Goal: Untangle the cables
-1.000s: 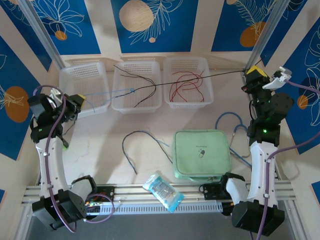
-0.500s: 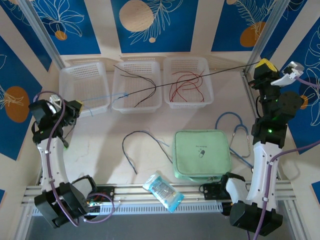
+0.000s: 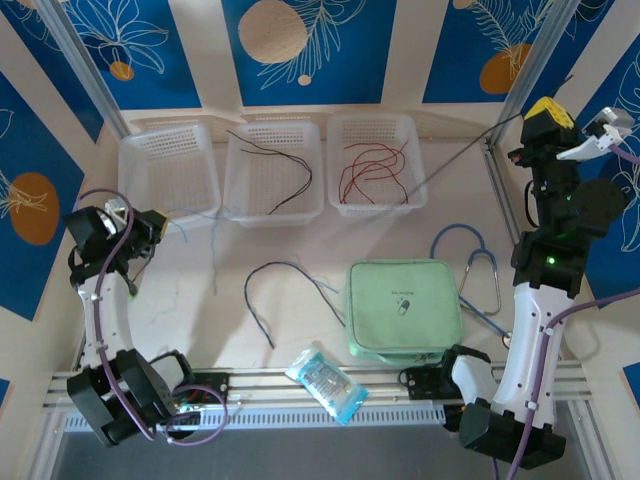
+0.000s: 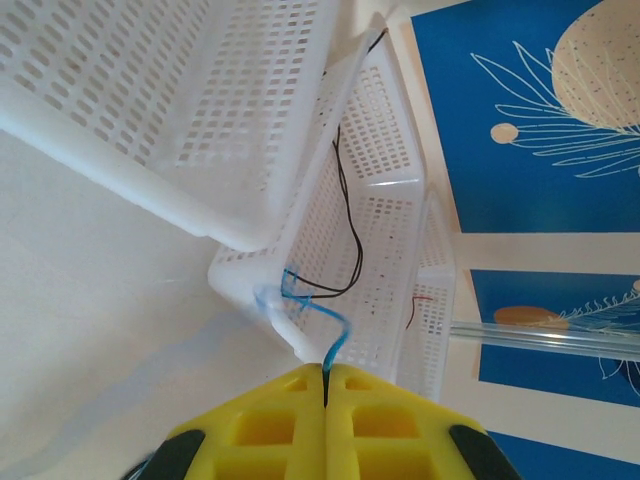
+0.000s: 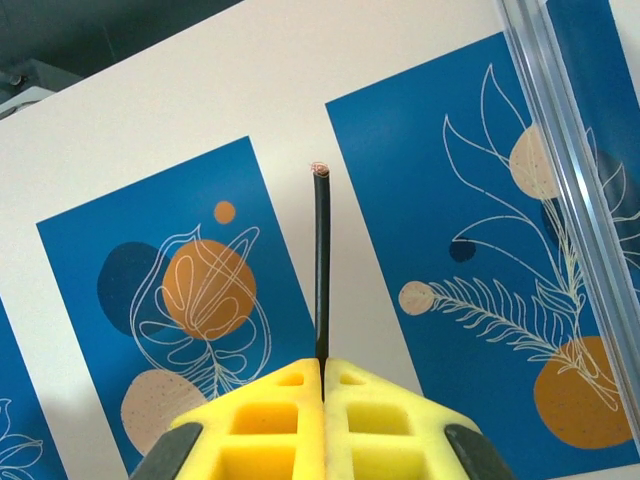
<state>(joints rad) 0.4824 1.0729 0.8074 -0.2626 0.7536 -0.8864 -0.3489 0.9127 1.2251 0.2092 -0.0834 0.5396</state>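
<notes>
Jaws on your left arm are pressed together on the blue-grey cable [image 4: 336, 335]. It curls just beyond the pads and seems to rest against the near corner of the middle basket [image 3: 275, 212]. Jaws on your right arm, raised high at the far right, are clamped on the black cable [image 5: 321, 260], whose cut end stands up past the pads. From that grip the black cable slopes down and left toward the right basket [image 3: 380, 208], where the red cable [image 3: 370, 170] lies coiled. A dark brown cable [image 3: 295, 170] sits in the middle basket, and one more loose cable [image 3: 248, 290] loops on the desk [image 3: 200, 320], left of the green pouch [image 3: 403, 310].

The two held cables look separated, so your job now is a clean finish. Keep both grips firm. Draw the black one up and to the right until its low end hangs free, because you cannot tell from here whether it touches the red loops. If it drags them, stop and lift instead of pulling sideways. On the left, ease the blue-grey cable off the basket corner with a small lift before carrying it to the left basket [image 3: 165, 170]. Move one arm at a time and watch for snags.
</notes>
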